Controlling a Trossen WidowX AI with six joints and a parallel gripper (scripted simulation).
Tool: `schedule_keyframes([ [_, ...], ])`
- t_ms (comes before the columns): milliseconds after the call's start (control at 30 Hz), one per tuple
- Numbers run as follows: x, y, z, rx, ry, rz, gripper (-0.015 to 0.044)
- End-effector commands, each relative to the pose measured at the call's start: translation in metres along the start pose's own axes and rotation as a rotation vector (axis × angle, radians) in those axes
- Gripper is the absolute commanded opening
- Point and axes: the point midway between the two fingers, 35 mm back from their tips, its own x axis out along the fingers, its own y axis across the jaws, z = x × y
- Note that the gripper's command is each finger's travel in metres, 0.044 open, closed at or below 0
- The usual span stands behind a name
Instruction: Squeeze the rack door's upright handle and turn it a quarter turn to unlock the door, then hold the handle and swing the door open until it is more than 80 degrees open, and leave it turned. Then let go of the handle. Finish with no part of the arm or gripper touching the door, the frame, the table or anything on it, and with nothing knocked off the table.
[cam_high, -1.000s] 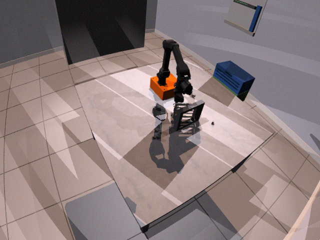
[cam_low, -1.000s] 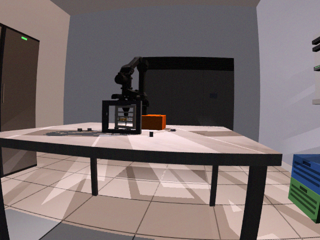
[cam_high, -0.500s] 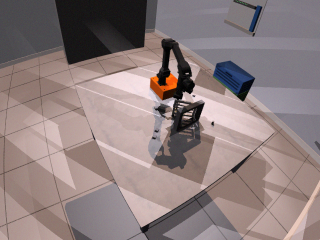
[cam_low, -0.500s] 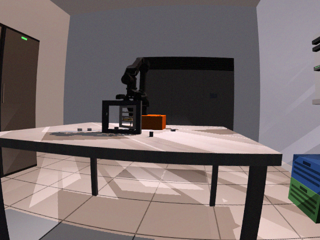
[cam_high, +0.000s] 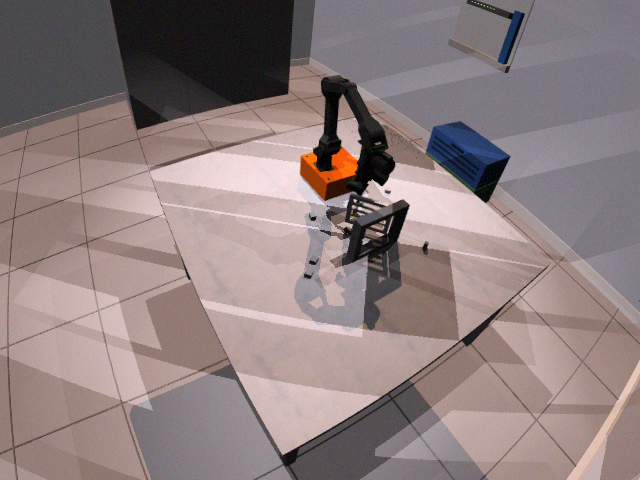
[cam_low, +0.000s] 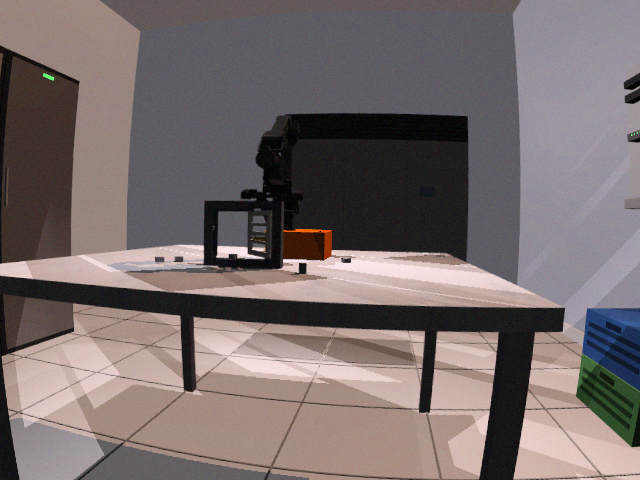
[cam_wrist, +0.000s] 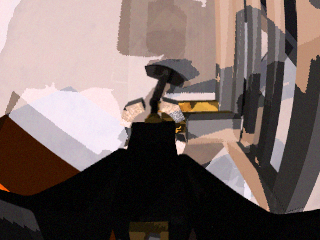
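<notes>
The rack frame (cam_high: 356, 240) (cam_low: 242, 205) stands upright on the table. Its barred door (cam_high: 349, 206) (cam_low: 268, 232) is swung well out of the frame on the robot's side and looks narrow in the exterior view; its exact angle cannot be told. My gripper (cam_wrist: 152, 159) points down beside the door and is shut on the dark handle (cam_wrist: 159, 92), whose wider end piece shows beyond the fingertips. A yellow part (cam_wrist: 200, 106) lies between the handle and the door. In the top and exterior views, the door and frame partly hide the fingers.
The orange base box (cam_high: 328, 180) (cam_low: 308, 244) stands close to the door. Several small dark blocks lie on the table, one (cam_high: 424, 246) (cam_low: 302, 268) beyond the frame, another (cam_high: 312, 217) near the base, another (cam_high: 308, 275) farther out.
</notes>
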Motion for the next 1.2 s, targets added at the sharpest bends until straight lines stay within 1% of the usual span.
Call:
schedule_keyframes([
  [0,0.0,0.007,0.002,0.079,-0.005,-0.006,0.0013],
  [1167,0.0,0.064,0.033,0.528,-0.008,0.002,0.0013],
])
